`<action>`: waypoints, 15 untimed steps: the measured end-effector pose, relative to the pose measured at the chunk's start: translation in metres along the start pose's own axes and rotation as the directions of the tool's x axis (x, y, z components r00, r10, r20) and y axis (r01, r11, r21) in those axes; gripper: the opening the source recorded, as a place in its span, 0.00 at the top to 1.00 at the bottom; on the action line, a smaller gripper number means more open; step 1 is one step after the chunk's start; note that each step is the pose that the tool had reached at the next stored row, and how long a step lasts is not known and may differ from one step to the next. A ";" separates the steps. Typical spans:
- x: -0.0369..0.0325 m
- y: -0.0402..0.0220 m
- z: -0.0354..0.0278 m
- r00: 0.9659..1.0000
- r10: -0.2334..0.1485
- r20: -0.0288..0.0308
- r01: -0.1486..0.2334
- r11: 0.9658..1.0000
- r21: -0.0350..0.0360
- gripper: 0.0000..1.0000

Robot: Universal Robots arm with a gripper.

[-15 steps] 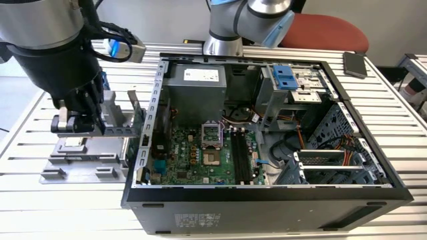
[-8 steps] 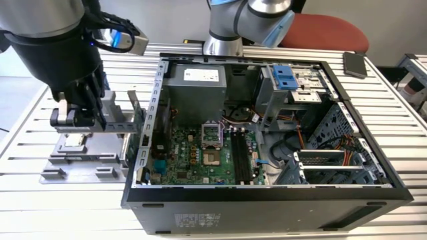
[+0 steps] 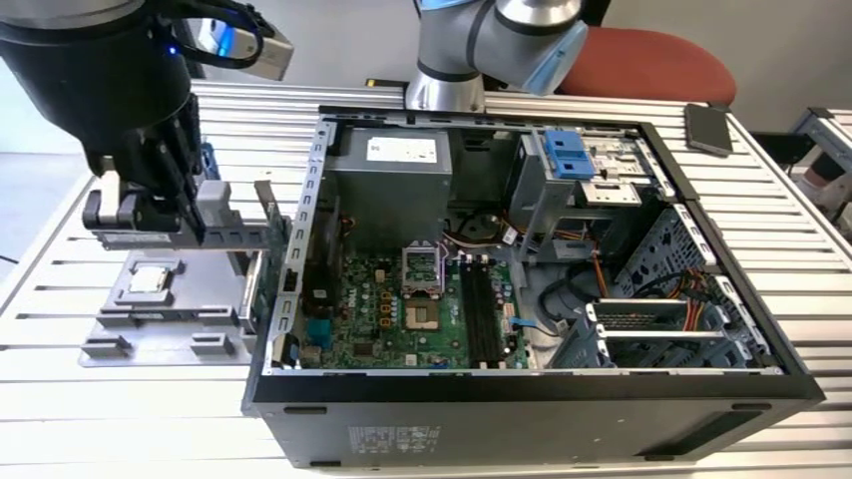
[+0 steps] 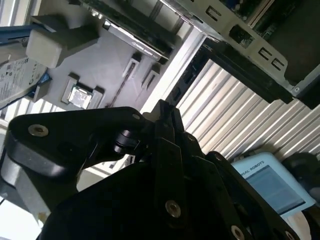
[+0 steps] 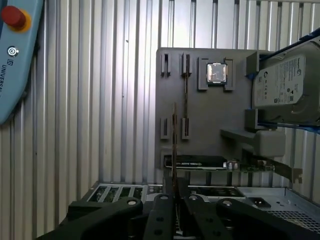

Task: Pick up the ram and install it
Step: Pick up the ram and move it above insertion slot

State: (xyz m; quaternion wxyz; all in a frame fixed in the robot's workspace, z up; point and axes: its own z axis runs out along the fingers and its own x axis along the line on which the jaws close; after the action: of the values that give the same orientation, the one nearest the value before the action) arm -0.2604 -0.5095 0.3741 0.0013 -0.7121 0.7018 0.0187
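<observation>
The ram (image 5: 174, 145) shows edge-on in the first wrist view as a thin green-brown stick rising from between my fingers, over the grey parts tray (image 5: 200, 115). My gripper (image 5: 175, 189) is shut on the ram. In the exterior view the gripper (image 3: 140, 225) hangs over that tray (image 3: 174, 329), at the exterior view's left of the open computer case (image 3: 533, 389). The black memory slots (image 3: 480, 309) lie on the green motherboard inside the case. In the second wrist view the fingers (image 4: 164, 115) stand pressed together.
On the tray sit a square processor chip (image 5: 217, 72), a silver hard drive (image 5: 282, 82) with blue rails and a green expansion card (image 5: 200, 162) with a metal bracket. A teach pendant (image 5: 12, 60) lies on the slatted table. The case's metal wall (image 3: 309, 230) stands beside the tray.
</observation>
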 end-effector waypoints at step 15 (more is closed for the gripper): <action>0.0009 -0.0680 -0.0018 1.000 0.001 0.000 -0.001 1.000 -0.019 1.00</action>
State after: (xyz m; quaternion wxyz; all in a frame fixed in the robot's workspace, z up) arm -0.1924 -0.5094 0.3742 -0.0056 -0.7118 0.7019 0.0256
